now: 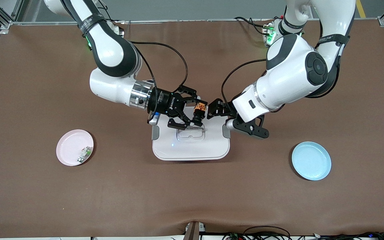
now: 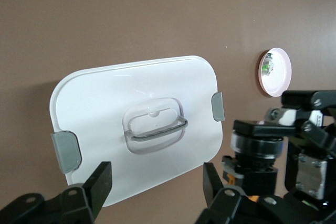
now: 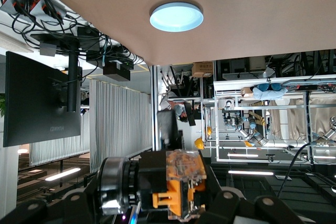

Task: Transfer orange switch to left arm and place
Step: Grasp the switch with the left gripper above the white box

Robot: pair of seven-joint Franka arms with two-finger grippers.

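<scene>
Table (image 1: 28, 83): brown, filling most of the frame.
Box (image 1: 192, 146): white, mid-frame, directly under my two hands.
Light-blue plate (image 1: 311, 160): lower right of the frame, bare, probably the goal.
Pink plate (image 1: 74, 147): lower left, holding only the white-and-green part (image 1: 84, 154).
Right gripper (image 1: 192, 113): jaws clenched on the orange switch (image 1: 199, 110), held in the air over the box.
Left gripper (image 1: 214, 109): jaws spread beside the switch's free end, not yet gripping as far as I can see.
Progress: roughly halfway, I judge; handover underway, carry and set-down remain.
</scene>
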